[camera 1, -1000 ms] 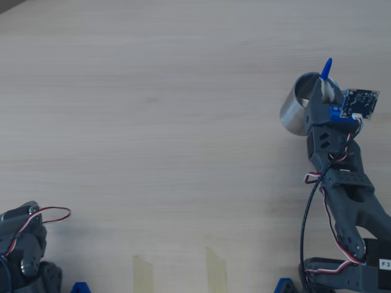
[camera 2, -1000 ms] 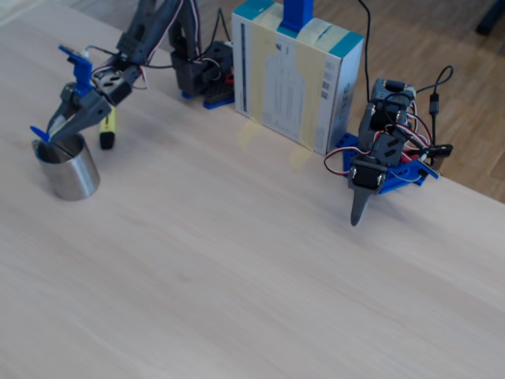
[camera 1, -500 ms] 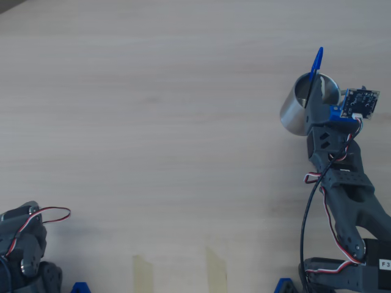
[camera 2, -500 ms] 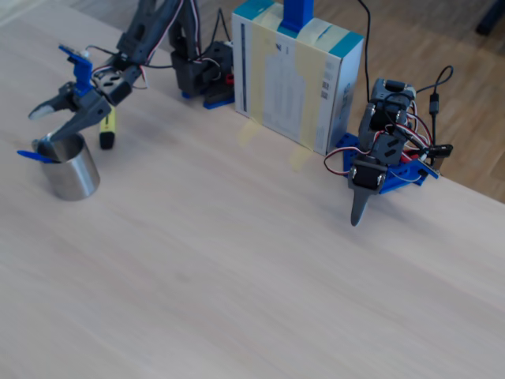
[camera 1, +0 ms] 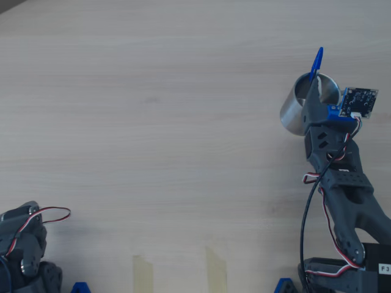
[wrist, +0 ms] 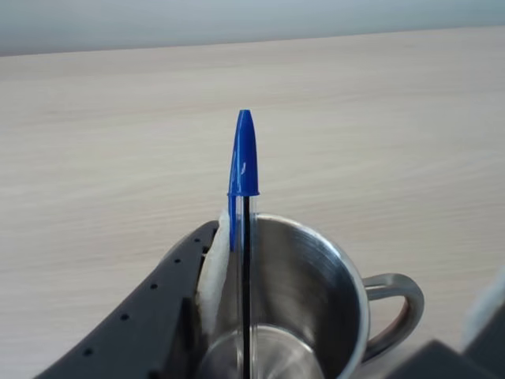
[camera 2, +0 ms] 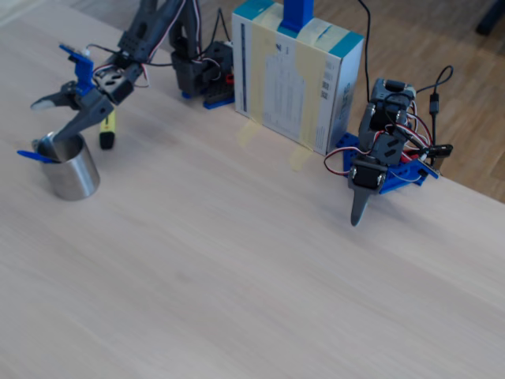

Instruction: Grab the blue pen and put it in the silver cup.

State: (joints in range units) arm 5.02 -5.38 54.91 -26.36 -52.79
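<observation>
One blue pen stands in the silver cup, lower end down on the cup floor, barrel leaning on the rim. In the wrist view its long axis runs straight up the frame, cap toward 12 o'clock, well clear of the rim. In the overhead view the cap pokes out past the cup's far rim toward 12 o'clock, tipped slightly to 1. In the fixed view the cap shows at the cup's 9 o'clock side.

The jaws of the gripper are spread: one tip hangs free above and to 10 o'clock of the cup in the fixed view, the other angles down to the cup mouth. In the wrist view the padded finger lies just beside the barrel; touching or a hair apart, cannot tell.

Judgement: placing looks done, the step in hand is the retreat. To do it well, lift the jaws straight up and back along the arm's own line, kept wide, so the padded finger does not drag the barrel or nudge the rim. The cup is light-looking and shorter than the pen; a sideways brush could tip it or flick the pen out.

Yellow highlighter lies on the worktop near the cup, at its 1 o'clock in the fixed view.
</observation>
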